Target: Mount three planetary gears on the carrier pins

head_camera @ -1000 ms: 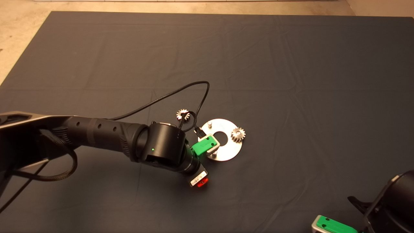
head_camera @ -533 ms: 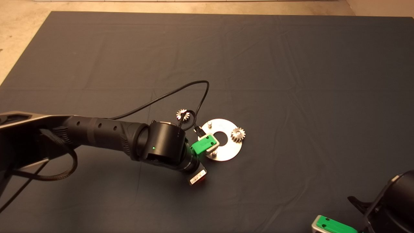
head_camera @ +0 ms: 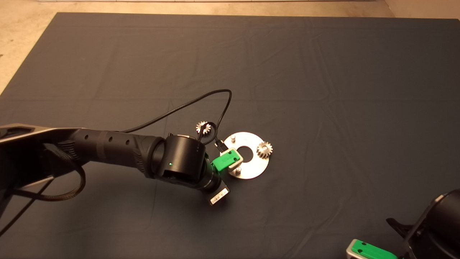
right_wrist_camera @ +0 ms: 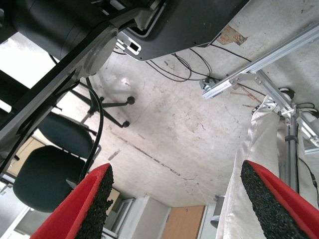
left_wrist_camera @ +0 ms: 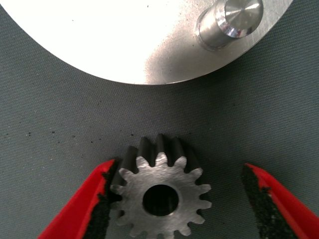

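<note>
A planetary gear (left_wrist_camera: 159, 196) lies flat on the mat just off the rim of the shiny disc (left_wrist_camera: 124, 40), close to a bare carrier pin (left_wrist_camera: 230, 21). My left gripper (left_wrist_camera: 182, 204) stands open around this gear; one black pad (left_wrist_camera: 103, 209) touches its teeth and the other pad (left_wrist_camera: 261, 206) is apart. From above, the left gripper (head_camera: 226, 160) covers that gear at the disc's (head_camera: 253, 167) near-left edge. Another gear (head_camera: 265, 149) sits on the right pin. A third gear (head_camera: 203, 127) lies loose on the mat. Two pins (head_camera: 233, 137) (head_camera: 238, 170) are bare.
A black cable (head_camera: 201, 104) loops from the left wrist over the loose gear. My right gripper (head_camera: 370, 250) waits open at the lower right edge of the mat (head_camera: 323, 90); its wrist view shows its fingers (right_wrist_camera: 94, 199), a floor, chairs and a metal frame.
The left gripper has edged slightly left at the disc's edge and the wrist has turned; the red fingertip seen under it a second ago is hidden now. Gears and right arm have not moved.
</note>
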